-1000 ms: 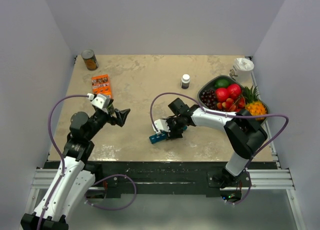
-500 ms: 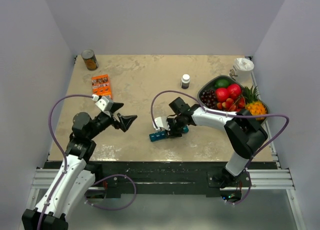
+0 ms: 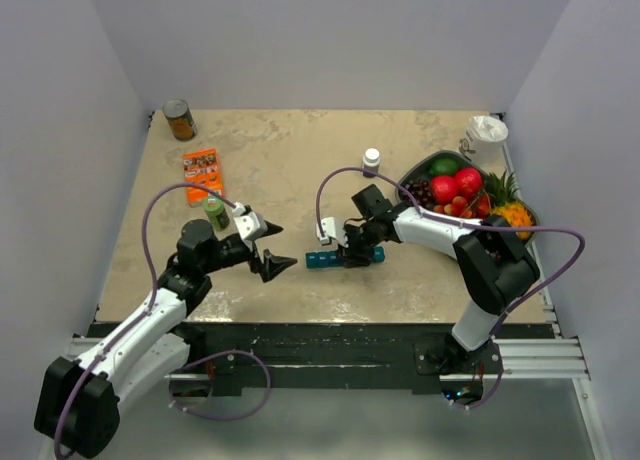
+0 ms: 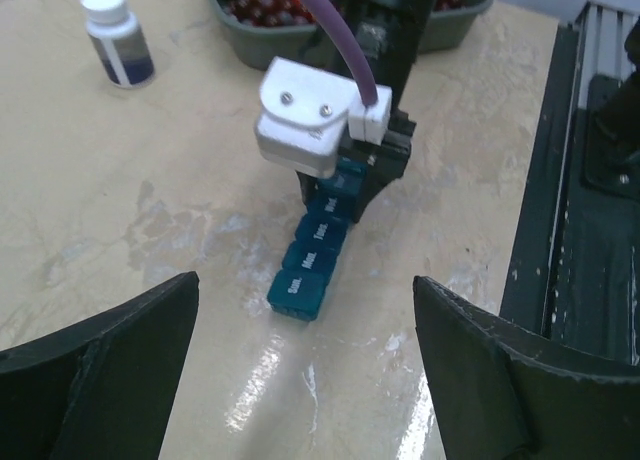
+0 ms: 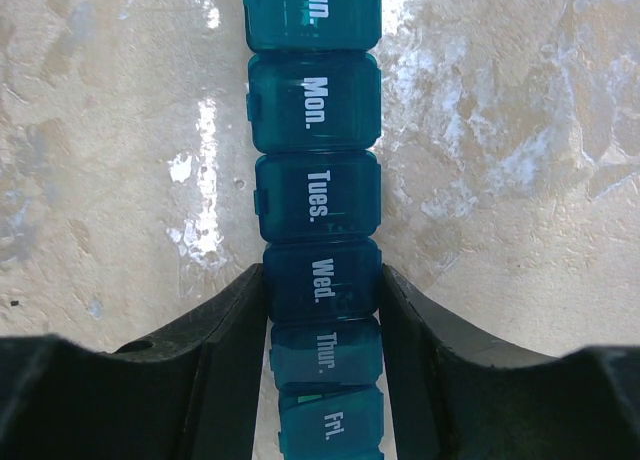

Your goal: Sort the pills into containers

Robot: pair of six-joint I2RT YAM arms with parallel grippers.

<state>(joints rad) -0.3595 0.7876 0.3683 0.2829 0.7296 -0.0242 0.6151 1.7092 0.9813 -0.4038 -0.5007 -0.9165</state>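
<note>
Fingers (image 5: pixel 232 352) of the right gripper (image 5: pixel 320 280) pinch the slim teal-blue plastic strip of lidded containers (image 5: pixel 315 195) at Wed., likely steadying it flat on the beige table (image 5: pixel 520 130). Left gripper (image 3: pixel 283 248) hovers nearby, spread wide.

Top cam: right gripper (image 3: pixel 352 256) sat down on the teal pill organizer strip (image 3: pixel 322 259), fingers either side of its middle. The strip lay flat, crosswise on the table (image 3: pixel 290 150). Left gripper (image 3: pixel 274 248) hung with fingers spread, aimed at the strip's left end, near but apart. Green bottle (image 3: pixel 216 213) was beside the left arm, orange packet (image 3: pixel 203 170) behind it, tin can (image 3: pixel 179 120) in the far-left corner. White-capped pill bottle (image 3: pixel 371 161) stood just left of the fruit tray (image 3: pixel 418 166).
</note>
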